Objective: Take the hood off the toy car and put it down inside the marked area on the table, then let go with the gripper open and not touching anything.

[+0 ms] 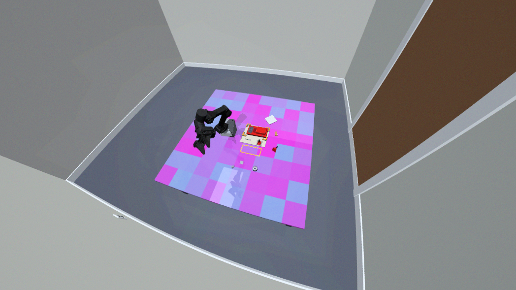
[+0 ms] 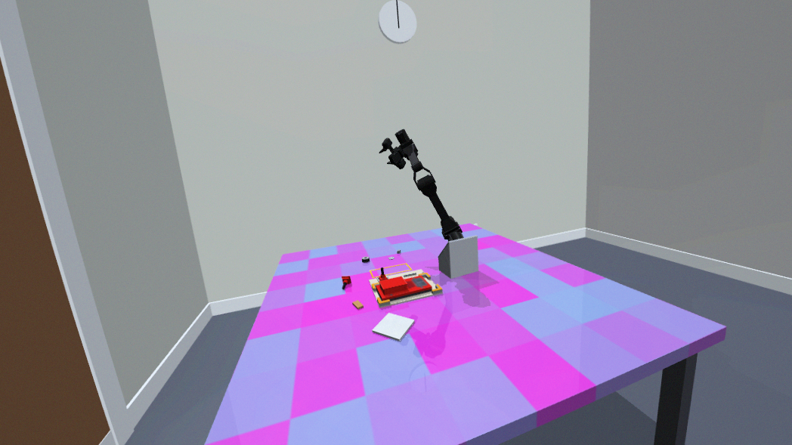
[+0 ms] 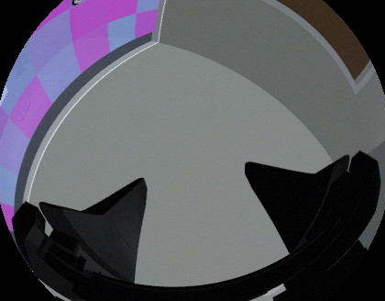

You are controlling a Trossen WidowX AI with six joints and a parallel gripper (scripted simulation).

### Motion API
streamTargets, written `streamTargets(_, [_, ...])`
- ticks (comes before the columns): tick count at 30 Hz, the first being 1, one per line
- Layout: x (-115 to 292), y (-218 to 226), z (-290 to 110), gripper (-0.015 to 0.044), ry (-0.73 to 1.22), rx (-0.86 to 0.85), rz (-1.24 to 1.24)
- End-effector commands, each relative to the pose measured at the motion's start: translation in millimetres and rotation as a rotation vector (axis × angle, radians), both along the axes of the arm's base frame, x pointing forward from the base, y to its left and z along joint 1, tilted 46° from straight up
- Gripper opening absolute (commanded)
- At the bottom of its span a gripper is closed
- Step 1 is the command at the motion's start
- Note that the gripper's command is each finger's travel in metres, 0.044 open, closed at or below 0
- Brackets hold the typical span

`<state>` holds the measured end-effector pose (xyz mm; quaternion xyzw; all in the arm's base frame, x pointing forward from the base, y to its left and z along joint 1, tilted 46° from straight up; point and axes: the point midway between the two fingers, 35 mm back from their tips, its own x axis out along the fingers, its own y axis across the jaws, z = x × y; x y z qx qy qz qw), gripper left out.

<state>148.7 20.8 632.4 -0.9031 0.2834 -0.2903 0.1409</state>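
The red toy car [image 1: 255,130] [image 2: 402,286] sits on a white board with orange corners near the middle of the checked table, and its hood is still on it. The marked area [image 1: 241,148] [image 2: 390,267] is a yellow outlined rectangle on the table right beside the board, with nothing in it. My gripper [image 1: 201,148] [image 2: 387,153] [image 3: 196,176] is open and empty. It is raised high above the table, off to the side of the car, and points at the wall and floor. The car does not show in the wrist view.
The arm stands on a grey block [image 1: 231,126] [image 2: 459,259] next to the board. A white flat square [image 1: 271,119] [image 2: 393,326], a tan block [image 1: 275,133] [image 2: 357,304], a small red piece [image 1: 274,148] [image 2: 345,282], a wheel [image 1: 255,167] [image 2: 365,259] and a small grey piece [image 1: 241,162] lie around.
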Motion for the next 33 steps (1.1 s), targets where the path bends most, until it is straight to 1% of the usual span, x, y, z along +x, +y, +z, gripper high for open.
streamTargets(1, [-28,-37,7,0.044,-0.184,0.191,0.126])
streamTargets(4, [-39,-65,7,0.044,-0.287,0.329,0.215])
streamTargets(8, [-44,-104,0,0.044,-0.4,0.519,0.324])
streamTargets(12, [-37,-142,-13,0.044,-0.493,0.72,0.415])
streamTargets(16, [-22,-185,-34,0.044,-0.608,0.961,0.474])
streamTargets(21, [13,-230,-73,0.044,-0.722,1.269,0.5])
streamTargets(24, [39,-247,-98,0.044,-0.761,1.438,0.494])
streamTargets(28, [79,-260,-135,0.044,-0.786,1.647,0.46])
streamTargets(33, [133,-261,-186,0.044,-0.793,1.89,0.364])
